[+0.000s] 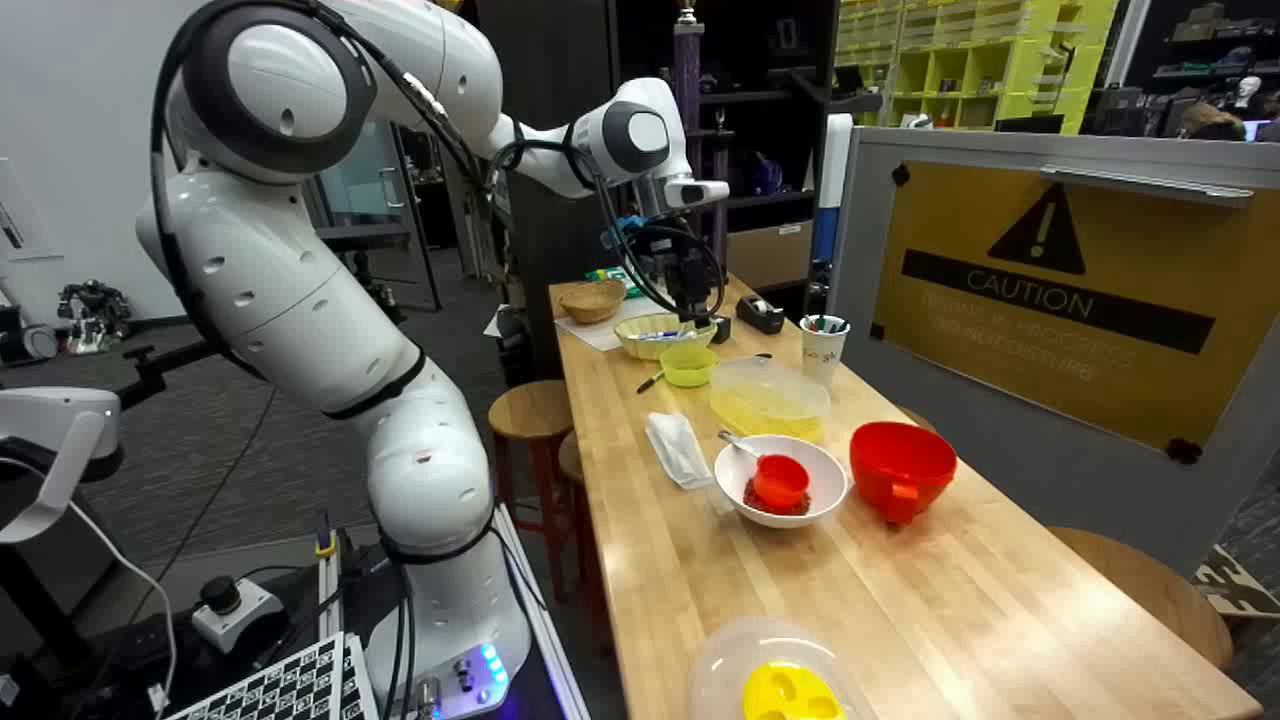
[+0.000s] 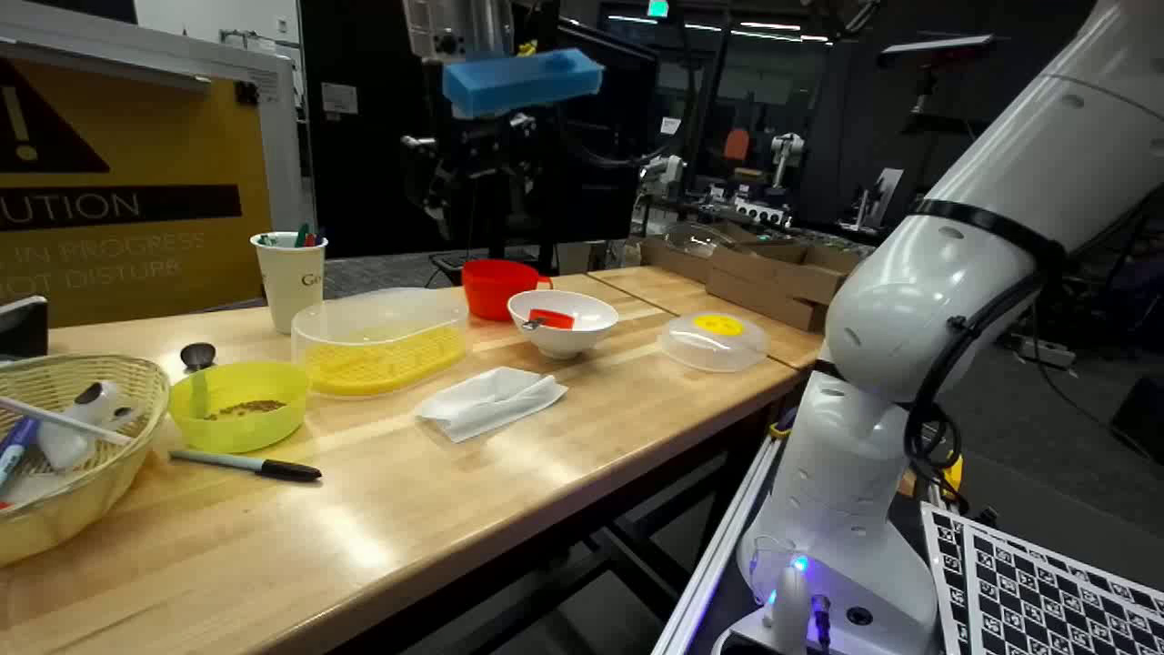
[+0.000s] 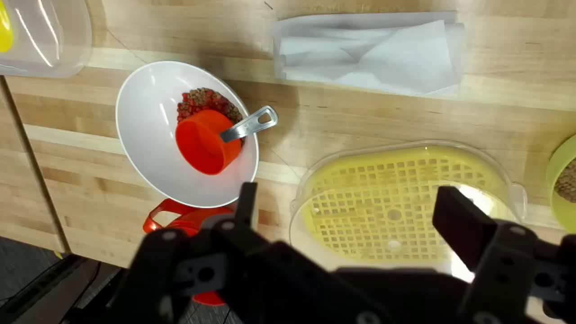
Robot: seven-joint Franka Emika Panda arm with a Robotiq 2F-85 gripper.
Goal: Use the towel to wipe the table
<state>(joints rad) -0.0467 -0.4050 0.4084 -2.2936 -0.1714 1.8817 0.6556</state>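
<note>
The towel, a folded white cloth, lies flat on the pale wood table (image 1: 670, 590) in both exterior views (image 1: 678, 450) (image 2: 491, 402). In the wrist view the towel (image 3: 369, 56) is at the upper right, beyond the fingertips. My gripper (image 3: 347, 192) stands open, its two dark fingers wide apart with nothing held between them. Under it, in the wrist view, is a clear-and-yellow container. An exterior view shows the gripper (image 2: 473, 196) hanging well above the tabletop, touching nothing.
Near the towel stand a white bowl (image 3: 148, 121) with a red measuring cup (image 3: 204, 144), a red bowl (image 1: 902, 465) and the yellow grid container (image 3: 396, 211). Also around are a green bowl (image 2: 238, 409), a marker (image 2: 245, 464), a basket (image 2: 82, 491), a paper cup (image 2: 291, 282) and a clear lid (image 2: 714, 344).
</note>
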